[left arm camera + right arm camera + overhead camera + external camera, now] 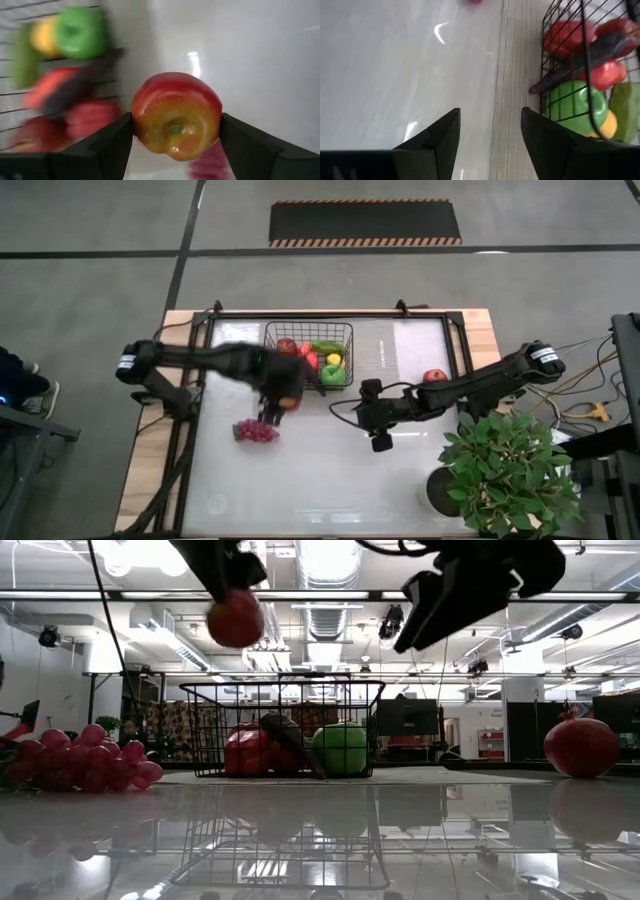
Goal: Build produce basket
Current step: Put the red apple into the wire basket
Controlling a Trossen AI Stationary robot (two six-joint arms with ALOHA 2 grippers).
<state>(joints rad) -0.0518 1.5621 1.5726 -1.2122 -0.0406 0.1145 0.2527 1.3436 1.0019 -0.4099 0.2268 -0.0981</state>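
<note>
The left gripper [288, 402] has a red apple [176, 116] clamped between its fingers, and it's up in the air just off the near left corner of the basket [272, 340]. From table level that apple [235, 618] hangs well above the basket's rim. Below and to the left, the purple grapes [256, 430] lie on the white tabletop [300, 480], apart from the basket.

Inside the basket: a green apple [332, 374], a yellow lemon [334, 359], a green cucumber [326, 347], red pieces and a dark eggplant [292, 743] leaning across them.

Over on the right, the right gripper [378, 428] hovers above bare table, right of the basket, fingers apart and holding nothing. A red pomegranate [434, 377] sits alone on the table to the far right, beside that arm. A leafy potted plant [508, 470] stands at the near right corner.
</note>
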